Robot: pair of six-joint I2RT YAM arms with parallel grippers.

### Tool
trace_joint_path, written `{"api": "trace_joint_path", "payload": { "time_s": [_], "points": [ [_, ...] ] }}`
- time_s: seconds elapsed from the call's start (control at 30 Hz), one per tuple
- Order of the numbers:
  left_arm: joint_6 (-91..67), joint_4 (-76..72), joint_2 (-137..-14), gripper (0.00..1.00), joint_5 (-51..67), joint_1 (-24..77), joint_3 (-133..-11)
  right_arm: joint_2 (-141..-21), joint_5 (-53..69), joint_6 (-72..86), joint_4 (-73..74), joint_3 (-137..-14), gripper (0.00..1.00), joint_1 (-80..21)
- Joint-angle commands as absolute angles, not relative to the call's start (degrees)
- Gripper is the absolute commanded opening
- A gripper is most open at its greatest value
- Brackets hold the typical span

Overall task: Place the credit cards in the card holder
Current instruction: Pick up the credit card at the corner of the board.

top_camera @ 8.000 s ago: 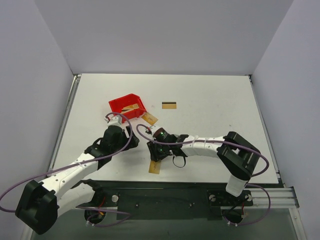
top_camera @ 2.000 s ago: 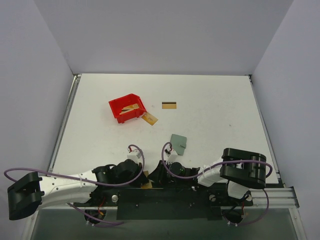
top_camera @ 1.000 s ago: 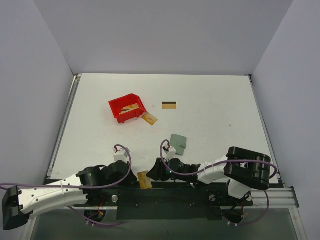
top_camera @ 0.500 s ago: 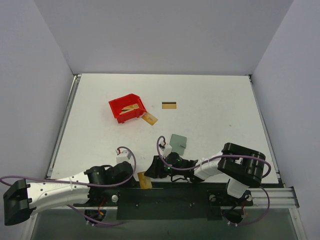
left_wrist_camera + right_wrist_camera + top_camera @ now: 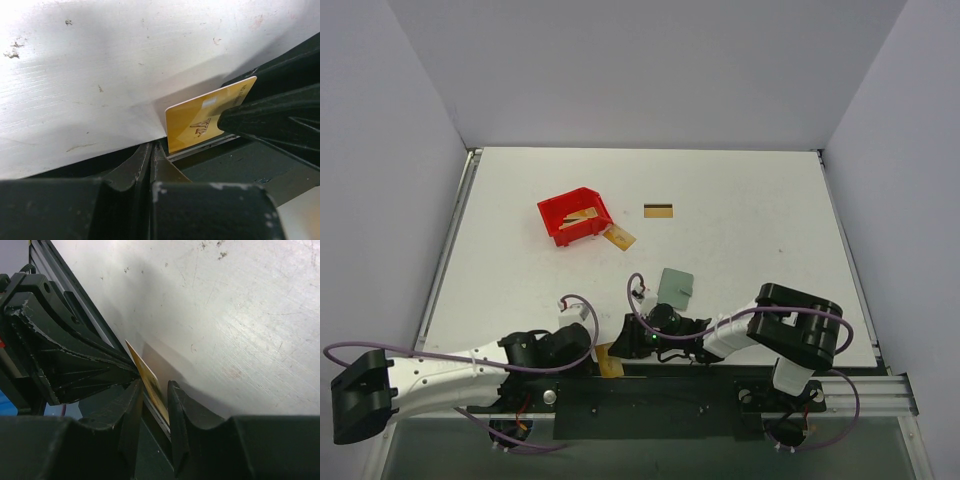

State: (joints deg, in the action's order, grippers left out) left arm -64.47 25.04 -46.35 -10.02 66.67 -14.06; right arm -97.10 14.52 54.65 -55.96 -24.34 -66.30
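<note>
The credit card [image 5: 200, 125] between the two grippers lies tilted, face up, sticking out over the near edge of the table [image 5: 750, 230]. It is yellow-gold with small writing on it. The right gripper [image 5: 155, 386] has the card in the small gap between its two fingers. The gap is narrow and the card lies close against one finger, but I cannot tell if the fingers squeeze it. The left gripper [image 5: 151, 150] is pressed tight together with nothing inside. Its tips sit just beside the card's lower corner. The card holder [image 5: 675, 286] lies flat on the table a little farther back, apart from both grippers. A second card [image 5: 658, 210] lies alone far back. A third card [image 5: 619, 237] lies just beside the red bin [image 5: 552, 212]. More gold cards [image 5: 582, 214] are inside the bin.
</note>
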Motion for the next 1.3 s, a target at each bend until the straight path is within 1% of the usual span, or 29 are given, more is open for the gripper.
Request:
{"api": "trace_joint_path", "payload": {
  "time_s": [0.0, 0.07, 0.13, 0.17, 0.23, 0.27, 0.3, 0.37, 0.4, 0.53, 0.57, 0.63, 0.67, 0.7, 0.77, 0.8, 0.83, 0.9, 0.97, 1.07, 1.27],
  "points": [
    [-64.42, 20.3, -46.93, 0.0, -12.83, 66.36, -14.33, -97.82, 16.17, 53.26, -55.63, -25.4, 0.21, -65.83],
    [-64.42, 20.3, -46.85, 0.0, -12.92, 66.27, -14.33, -97.82, 16.43, 53.26, -55.63, -25.49, 0.15, -65.66],
    [-64.34, 20.82, -46.58, 0.0, -13.27, 66.09, -14.59, -97.91, 16.96, 53.35, -55.98, -25.66, 0.02, -65.48],
    [-64.34, 21.27, -46.23, 0.0, -14.05, 65.92, -14.85, -97.82, 17.14, 53.0, -55.99, -25.66, 0.0, -65.48],
    [-64.34, 23.02, -45.18, 0.02, -15.37, 65.74, -15.9, -96.6, 17.66, 52.39, -55.99, -25.66, 0.0, -65.04],
    [-64.25, 24.51, -44.65, 0.1, -15.9, 65.57, -16.95, -95.63, 17.75, 52.21, -55.64, -25.75, 0.0, -64.52],
    [-63.81, 25.13, -43.78, 0.13, -17.04, 65.31, -17.57, -94.75, 17.93, 52.12, -55.46, -25.84, 0.0, -63.73],
    [-62.41, 28.11, -42.54, 0.25, -18.72, 64.34, -20.99, -91.77, 18.63, 51.24, -52.49, -26.8, 0.0, -62.14],
    [-61.01, 28.65, -41.93, 0.28, -19.76, 63.38, -22.83, -90.71, 18.72, 50.02, -50.64, -27.33, 0.0, -60.92],
    [-55.91, 30.68, -41.83, 0.44, -21.97, 59.25, -28.37, -84.48, 14.87, 43.25, -32.49, -32.76, 0.0, -57.92],
    [-53.9, 30.41, -42.45, 0.45, -21.45, 56.8, -29.87, -83.85, 13.72, 40.46, -27.91, -33.48, 0.0, -56.96],
    [-50.65, 28.23, -43.85, 0.5, -19.26, 52.66, -31.72, -81.74, 13.62, 37.62, -24.11, -34.89, 0.0, -54.77],
    [-49.58, 27.43, -44.73, 0.56, -18.2, 50.04, -32.16, -80.35, 13.8, 36.49, -23.3, -35.07, 0.0, -54.06],
    [-47.57, 25.51, -46.22, 0.6, -16.45, 48.88, -33.3, -79.81, 14.76, 36.13, -22.33, -34.98, 0.0, -52.14],
    [-45.37, 22.69, -49.02, 0.74, -14.16, 45.54, -34.8, -78.31, 16.42, 35.16, -21.63, -34.72, 0.0, -49.06],
    [-44.31, 21.89, -51.22, 0.77, -12.76, 43.35, -35.59, -77.44, 17.31, 34.46, -21.27, -34.72, 0.0, -47.13],
    [-43.86, 20.49, -52.46, 0.83, -12.14, 41.33, -36.2, -76.65, 17.84, 33.93, -20.57, -34.89, 0.0, -46.5],
    [-42.81, 18.56, -55.45, 0.86, -9.85, 38.78, -37.7, -75.68, 18.54, 32.61, -19.26, -35.42, 0.0, -44.3],
    [-42.37, 16.71, -57.74, 0.88, -8.18, 37.27, -39.11, -74.98, 19.25, 30.77, -18.28, -35.94, 0.0, -42.55],
    [-41.49, 13.63, -59.5, 0.88, -7.3, 36.74, -40.77, -74.36, 21.08, 30.06, -17.84, -36.12, 0.0, -39.3],
    [-39.64, 13.27, -61.43, 0.88, -7.73, 35.51, -43.94, -73.13, 24.43, 30.15, -19.33, -35.42, 0.0, -35.07]
  ]
}}
